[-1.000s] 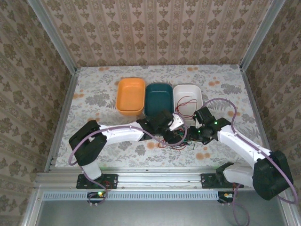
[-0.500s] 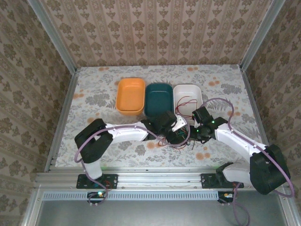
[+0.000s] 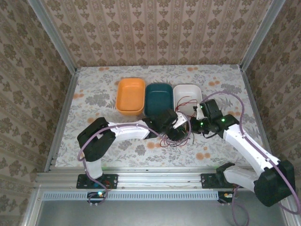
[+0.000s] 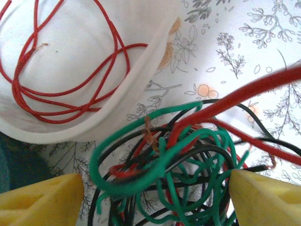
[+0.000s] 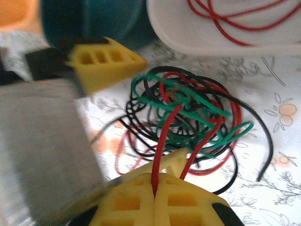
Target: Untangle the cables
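Right wrist view: right gripper (image 5: 155,188) pinches one red cable (image 5: 161,136); strand leads straight ahead into tangle (image 5: 188,117)
Left gripper (image 4: 155,197): spread, straddling tangle (table, just beside white bin (image 4: 141,87))
Nearer arm: left

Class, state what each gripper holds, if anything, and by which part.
The right gripper pinches one red cable partway along its length, just outside the tangle. The left gripper holds nothing: its open fingers straddle the tangle.

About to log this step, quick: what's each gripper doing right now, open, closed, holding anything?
left gripper: open, fingers either side of the tangle of cables.
right gripper: shut on a red cable.
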Controlling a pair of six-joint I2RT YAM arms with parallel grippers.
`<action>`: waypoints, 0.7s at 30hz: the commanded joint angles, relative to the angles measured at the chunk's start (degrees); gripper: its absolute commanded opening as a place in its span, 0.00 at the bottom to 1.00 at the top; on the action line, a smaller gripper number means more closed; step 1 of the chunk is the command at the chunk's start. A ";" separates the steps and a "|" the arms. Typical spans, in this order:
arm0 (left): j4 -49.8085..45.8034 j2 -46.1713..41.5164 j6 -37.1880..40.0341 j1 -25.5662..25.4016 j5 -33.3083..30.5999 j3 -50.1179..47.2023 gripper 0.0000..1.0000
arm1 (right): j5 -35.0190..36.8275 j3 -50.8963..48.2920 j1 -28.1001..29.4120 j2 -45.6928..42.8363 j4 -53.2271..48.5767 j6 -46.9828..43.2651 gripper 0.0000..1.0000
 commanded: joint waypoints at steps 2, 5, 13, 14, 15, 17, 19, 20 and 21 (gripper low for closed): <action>-1.09 1.77 1.60 -0.80 1.45 -0.92 0.73 | -11.02 3.62 -4.46 -1.90 4.88 5.27 0.00; -0.47 1.95 1.48 -0.51 1.69 -1.57 0.62 | -13.08 3.92 -6.67 -2.46 7.11 7.82 0.00; 1.04 1.53 0.48 0.98 2.55 -3.71 0.12 | -16.07 6.88 -9.81 -3.40 10.51 13.27 0.00; 1.21 1.36 0.46 1.01 2.70 -4.05 0.06 | -16.04 7.60 -10.03 -3.44 10.19 13.24 0.00; 1.23 1.18 0.46 1.18 2.66 -4.34 0.01 | -15.54 8.58 -10.28 -3.40 9.48 12.95 0.00; 1.14 0.78 0.43 1.34 2.57 -5.02 0.00 | -13.76 10.37 -10.73 -3.48 7.73 11.78 0.00; 0.91 0.29 0.46 1.34 2.48 -5.79 0.00 | -10.33 12.69 -11.12 -3.78 5.91 10.03 0.00; 0.65 -0.04 0.61 1.28 2.40 -6.18 0.00 | -8.13 13.93 -11.22 -3.99 5.84 9.00 0.00; 0.36 -0.36 0.63 1.27 2.37 -6.53 0.00 | -5.87 15.09 -11.38 -4.25 4.43 7.94 0.00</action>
